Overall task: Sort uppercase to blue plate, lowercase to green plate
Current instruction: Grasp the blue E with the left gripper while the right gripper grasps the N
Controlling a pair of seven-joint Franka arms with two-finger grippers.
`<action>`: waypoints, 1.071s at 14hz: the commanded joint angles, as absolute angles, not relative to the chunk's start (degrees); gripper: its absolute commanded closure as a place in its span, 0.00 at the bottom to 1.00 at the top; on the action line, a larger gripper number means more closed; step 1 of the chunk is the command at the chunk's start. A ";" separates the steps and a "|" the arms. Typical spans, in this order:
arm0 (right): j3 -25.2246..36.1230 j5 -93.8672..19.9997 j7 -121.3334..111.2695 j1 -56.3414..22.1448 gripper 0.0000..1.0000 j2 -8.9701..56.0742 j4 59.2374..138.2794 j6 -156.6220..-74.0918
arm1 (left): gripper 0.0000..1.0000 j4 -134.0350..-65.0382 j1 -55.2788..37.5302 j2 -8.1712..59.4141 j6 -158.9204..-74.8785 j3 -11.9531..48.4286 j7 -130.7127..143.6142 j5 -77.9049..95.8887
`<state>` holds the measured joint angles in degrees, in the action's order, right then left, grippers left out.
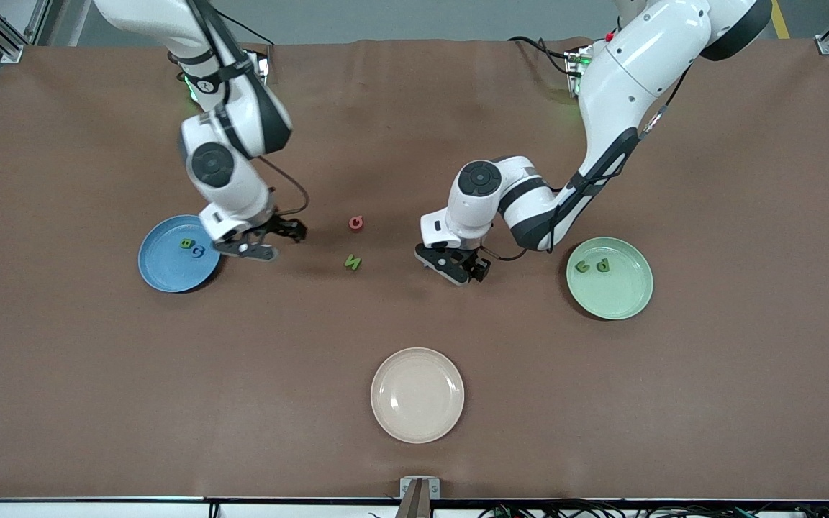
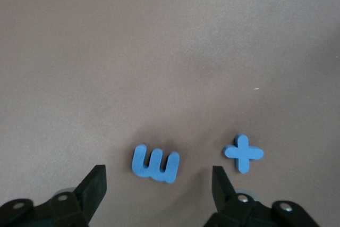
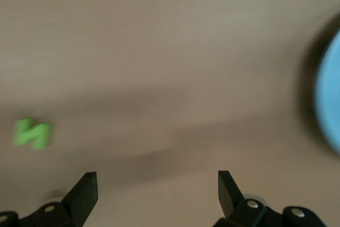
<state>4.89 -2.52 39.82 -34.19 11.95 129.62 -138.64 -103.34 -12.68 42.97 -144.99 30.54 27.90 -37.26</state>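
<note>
The blue plate (image 1: 162,270) holds the green B (image 1: 186,244) and blue G (image 1: 198,251). My right gripper (image 1: 273,240) is open and empty over bare table beside this plate; its view (image 3: 158,179) shows the green N (image 3: 33,133) and the plate's edge (image 3: 329,99). The green N (image 1: 352,262) and red-pink Q (image 1: 356,223) lie mid-table. My left gripper (image 1: 455,271) is open, low over the table. Its view (image 2: 158,178) shows the blue m (image 2: 155,164) just ahead of the jaws and the blue x (image 2: 244,153) beside it. The green plate (image 1: 619,298) holds two green lowercase letters (image 1: 582,267) (image 1: 604,265).
An empty cream plate (image 1: 417,395) sits near the table's front edge, nearer to the front camera than the loose letters. Brown table surface lies between the plates.
</note>
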 commanded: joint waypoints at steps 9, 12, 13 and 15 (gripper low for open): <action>5.71 -3.16 64.25 -44.21 0.34 32.34 110.22 -145.27 | 0.58 -100.28 -13.27 45.79 -144.58 29.71 28.21 -40.52; 5.80 -3.08 64.16 -44.21 0.34 34.19 109.07 -145.72 | 0.70 -100.28 -13.27 45.79 -144.58 29.71 28.13 -40.52; 5.80 -3.08 64.16 -44.12 0.34 34.19 108.99 -145.64 | 0.75 -100.28 -13.18 45.62 -144.58 29.71 27.95 -40.60; 5.89 -3.08 63.81 -44.12 0.34 34.19 108.98 -144.93 | 0.82 -100.46 -12.31 45.09 -144.49 29.71 27.69 -40.78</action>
<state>6.04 -2.60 63.81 -44.41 33.64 110.19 -145.70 -101.20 -12.74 45.15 -144.95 30.21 27.90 -39.21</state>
